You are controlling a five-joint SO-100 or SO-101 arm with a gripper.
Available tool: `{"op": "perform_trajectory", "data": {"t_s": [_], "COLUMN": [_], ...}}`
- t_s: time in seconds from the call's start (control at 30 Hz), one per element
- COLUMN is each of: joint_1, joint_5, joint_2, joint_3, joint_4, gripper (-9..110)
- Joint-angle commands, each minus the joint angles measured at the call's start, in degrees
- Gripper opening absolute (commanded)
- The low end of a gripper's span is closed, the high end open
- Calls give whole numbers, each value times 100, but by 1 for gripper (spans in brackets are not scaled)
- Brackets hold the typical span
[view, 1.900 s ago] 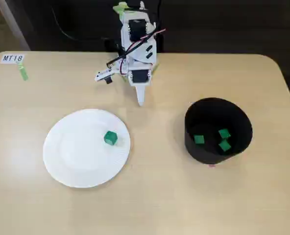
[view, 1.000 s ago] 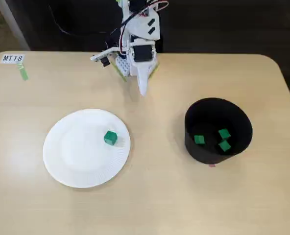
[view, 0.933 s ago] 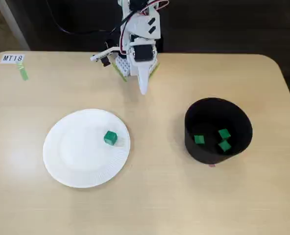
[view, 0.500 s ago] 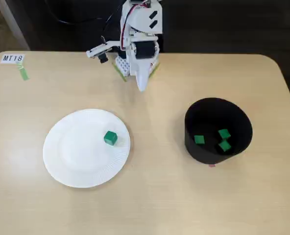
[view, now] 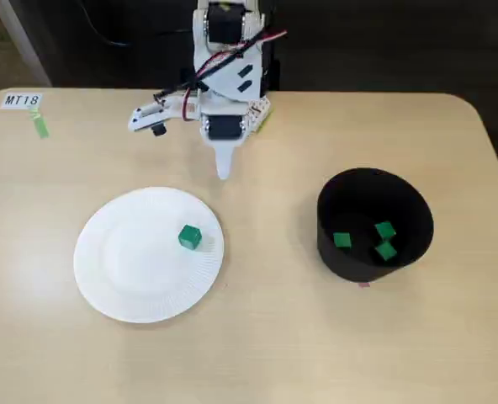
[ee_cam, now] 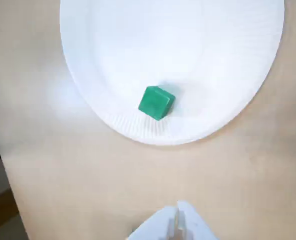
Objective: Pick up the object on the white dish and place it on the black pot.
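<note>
A small green cube (view: 189,236) lies on the white paper plate (view: 123,269), towards its right side in the fixed view. In the wrist view the cube (ee_cam: 156,102) sits near the plate's (ee_cam: 113,50) lower rim. The black pot (view: 373,189) stands at the right and holds three green cubes (view: 385,230). My gripper (view: 224,168) is shut and empty. It points down at the table behind the plate, well clear of the cube. Its white tips (ee_cam: 177,220) show at the bottom edge of the wrist view.
A label reading MT18 (view: 22,100) and a strip of green tape (view: 40,126) lie at the table's far left corner. The arm's base (view: 228,50) stands at the far edge. Bare tabletop lies between plate and pot.
</note>
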Motion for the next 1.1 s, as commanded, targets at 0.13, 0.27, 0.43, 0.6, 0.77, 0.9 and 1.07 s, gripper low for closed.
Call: {"op": "perform_trajectory", "data": {"t_s": [0.13,0.27,0.43,0.6,0.77,0.9,1.07], "joint_1": [439,598,624,606,668,826,923], "joint_5": [589,896,1195,1468,1556,1485,1485], "joint_2": [-1204,-1608,-2347,-3437,-3788,-3797,-3937], "joint_3": [-1292,-1503,-1881,-2637,-2812,-2812,-2786], "joint_4": [26,79,202,633,703,721,686], "gripper": [0,0,1,7,21,29,29]}}
